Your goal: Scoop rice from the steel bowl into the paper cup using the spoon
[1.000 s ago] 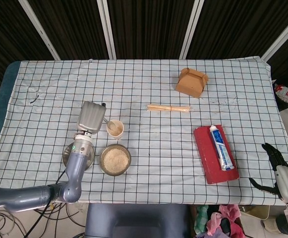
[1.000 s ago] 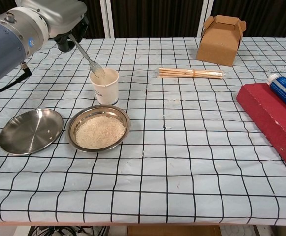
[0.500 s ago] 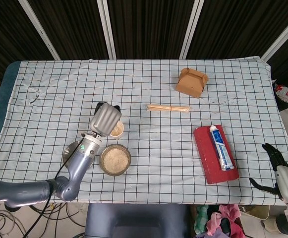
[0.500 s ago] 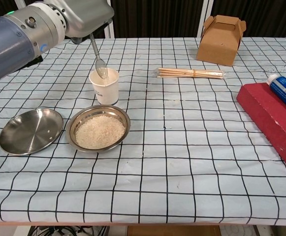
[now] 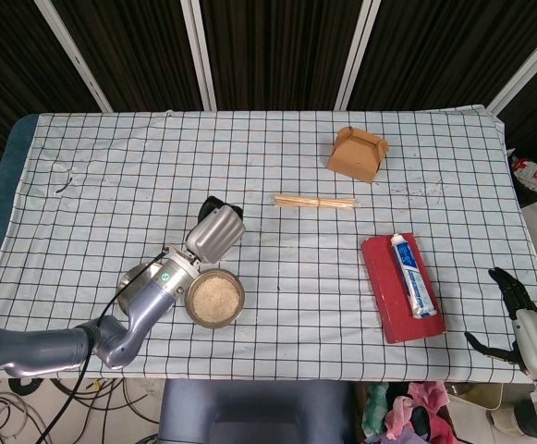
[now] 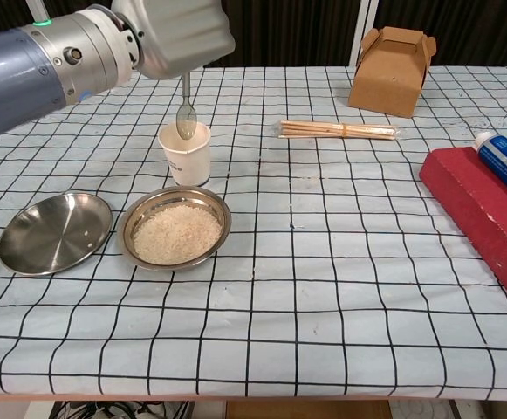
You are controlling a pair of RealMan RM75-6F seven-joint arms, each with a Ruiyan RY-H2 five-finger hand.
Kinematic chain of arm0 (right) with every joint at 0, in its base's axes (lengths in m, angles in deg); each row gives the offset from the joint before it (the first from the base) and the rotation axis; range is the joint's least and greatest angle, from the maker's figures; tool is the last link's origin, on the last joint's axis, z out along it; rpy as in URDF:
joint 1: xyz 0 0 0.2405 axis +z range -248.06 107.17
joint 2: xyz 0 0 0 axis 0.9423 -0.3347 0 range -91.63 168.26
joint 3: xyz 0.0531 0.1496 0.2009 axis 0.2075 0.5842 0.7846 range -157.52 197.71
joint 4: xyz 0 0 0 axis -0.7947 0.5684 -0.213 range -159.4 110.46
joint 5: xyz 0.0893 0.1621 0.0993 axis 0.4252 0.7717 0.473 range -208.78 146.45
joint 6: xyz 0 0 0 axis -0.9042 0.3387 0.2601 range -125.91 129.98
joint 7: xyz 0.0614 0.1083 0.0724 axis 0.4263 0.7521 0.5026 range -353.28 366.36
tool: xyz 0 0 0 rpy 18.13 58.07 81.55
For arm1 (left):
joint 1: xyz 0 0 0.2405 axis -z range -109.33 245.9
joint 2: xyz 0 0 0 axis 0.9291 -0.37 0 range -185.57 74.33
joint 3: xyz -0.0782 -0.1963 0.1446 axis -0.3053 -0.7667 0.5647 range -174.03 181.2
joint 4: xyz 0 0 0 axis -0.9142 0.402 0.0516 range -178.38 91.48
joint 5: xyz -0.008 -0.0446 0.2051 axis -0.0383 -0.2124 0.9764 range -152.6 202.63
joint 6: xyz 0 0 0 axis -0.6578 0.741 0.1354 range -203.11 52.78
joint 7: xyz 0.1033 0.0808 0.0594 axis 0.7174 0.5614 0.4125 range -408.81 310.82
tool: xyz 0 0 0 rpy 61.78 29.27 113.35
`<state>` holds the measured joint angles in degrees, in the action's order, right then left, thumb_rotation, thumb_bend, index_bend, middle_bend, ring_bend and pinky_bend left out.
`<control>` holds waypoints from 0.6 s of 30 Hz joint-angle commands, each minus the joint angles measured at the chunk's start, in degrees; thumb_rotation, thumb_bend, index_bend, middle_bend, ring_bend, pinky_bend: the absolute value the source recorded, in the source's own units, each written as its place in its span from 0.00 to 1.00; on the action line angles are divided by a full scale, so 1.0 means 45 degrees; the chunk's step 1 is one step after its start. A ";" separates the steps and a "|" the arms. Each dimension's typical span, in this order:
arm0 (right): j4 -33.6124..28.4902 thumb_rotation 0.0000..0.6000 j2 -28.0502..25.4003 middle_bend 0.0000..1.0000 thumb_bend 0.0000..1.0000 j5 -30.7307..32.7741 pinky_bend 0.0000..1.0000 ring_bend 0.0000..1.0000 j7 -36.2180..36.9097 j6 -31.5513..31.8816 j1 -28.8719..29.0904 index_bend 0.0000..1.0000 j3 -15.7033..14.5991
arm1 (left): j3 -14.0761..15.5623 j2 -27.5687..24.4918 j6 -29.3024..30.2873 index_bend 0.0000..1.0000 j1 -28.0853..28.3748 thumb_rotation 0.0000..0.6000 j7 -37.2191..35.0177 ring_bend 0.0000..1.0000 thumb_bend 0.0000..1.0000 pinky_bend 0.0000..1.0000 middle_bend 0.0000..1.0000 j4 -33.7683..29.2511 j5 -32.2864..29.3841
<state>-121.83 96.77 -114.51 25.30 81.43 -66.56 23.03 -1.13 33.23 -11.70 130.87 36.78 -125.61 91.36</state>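
My left hand [image 6: 174, 35] holds a metal spoon [image 6: 186, 103] by its handle. The spoon hangs nearly upright, and its bowl sits at the mouth of the white paper cup [image 6: 186, 157]. In front of the cup stands the steel bowl [image 6: 174, 227], filled with white rice. In the head view my left hand [image 5: 217, 231] hides the cup, while the steel bowl [image 5: 214, 298] shows just below it. My right hand [image 5: 516, 319] hangs over the table's near right corner, fingers apart and holding nothing.
An empty steel plate [image 6: 54, 231] lies left of the bowl. Further right are a bundle of chopsticks [image 6: 339, 130], a brown cardboard box [image 6: 391, 58], and a red box [image 6: 484, 218] with a toothpaste tube [image 6: 506, 161] on top.
My left hand has swung to the right above the cup. The spoon has turned from slanting to nearly upright, its bowl staying at the cup's mouth. The right hand has not moved.
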 commanded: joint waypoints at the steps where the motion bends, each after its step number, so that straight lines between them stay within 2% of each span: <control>1: -0.0007 1.00 0.0003 0.00 0.16 -0.0003 0.18 0.00 -0.0006 0.0003 -0.0002 0.00 -0.0001 | 0.0197 -0.0202 -0.0269 0.80 0.0167 1.00 0.0230 1.00 0.51 1.00 1.00 0.0044 0.0259; 8: -0.0007 1.00 0.0000 0.00 0.16 0.0004 0.18 0.00 -0.0008 0.0015 -0.0006 0.00 0.0008 | 0.0581 -0.0449 -0.0690 0.80 0.0363 1.00 0.0578 1.00 0.51 1.00 1.00 0.0029 0.0752; 18: 0.0003 1.00 0.0001 0.00 0.16 0.0000 0.18 0.00 0.0022 0.0023 -0.0009 0.00 0.0013 | 0.0451 -0.0568 -0.0588 0.80 0.0326 1.00 0.0352 1.00 0.51 1.00 1.00 -0.0148 0.0986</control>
<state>-121.82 96.77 -114.51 25.41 81.53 -66.60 23.08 1.04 30.74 -14.50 132.45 38.51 -126.16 95.85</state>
